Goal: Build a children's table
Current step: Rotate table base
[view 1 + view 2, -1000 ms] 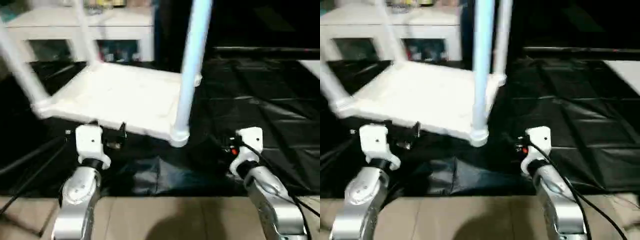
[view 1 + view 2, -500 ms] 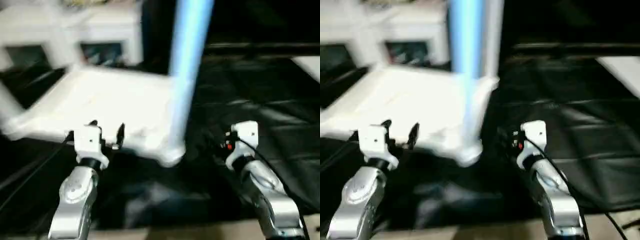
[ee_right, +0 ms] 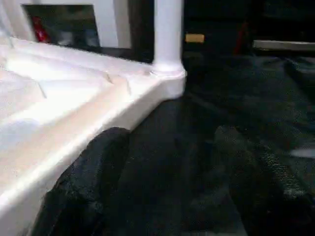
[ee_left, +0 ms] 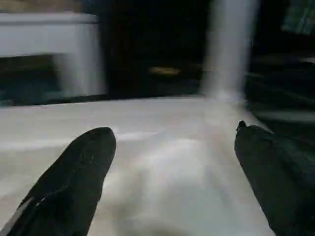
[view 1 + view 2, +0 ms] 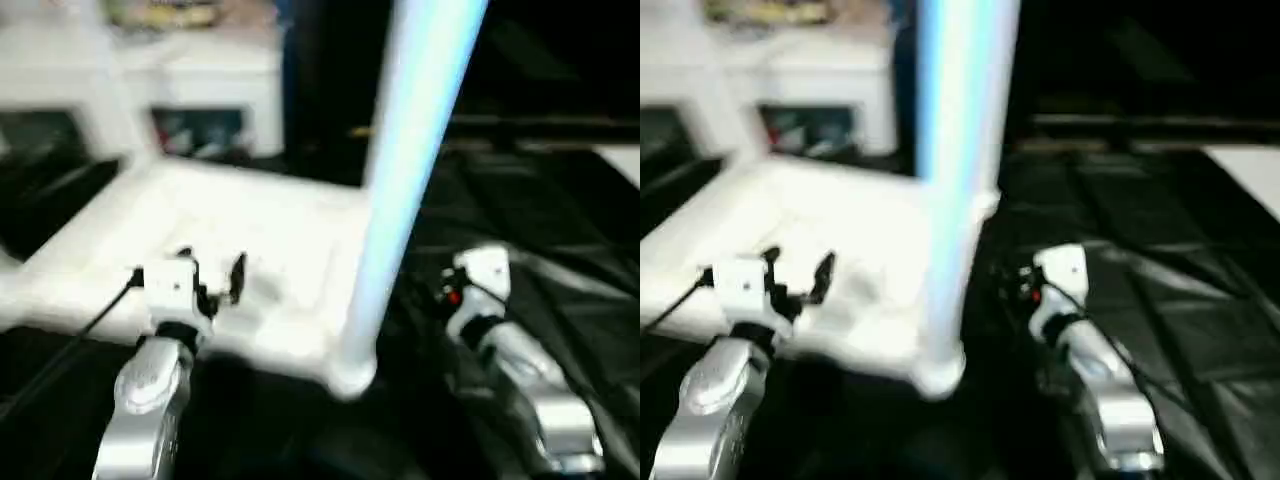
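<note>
Head view: left hand (image 5: 210,275) spread over the upturned children's table (image 5: 260,240); right wrist view: right hand (image 3: 172,191) apart beside its edge.

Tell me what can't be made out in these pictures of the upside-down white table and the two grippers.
- Near leg: its upper end is cut off by the top edge in both eye views.
- Table top: ribs are lost to blur in the eye views.
- Right gripper: in the eye views its fingers are blurred against the black sheet.
- Cabinet: contents are too blurred.
</note>
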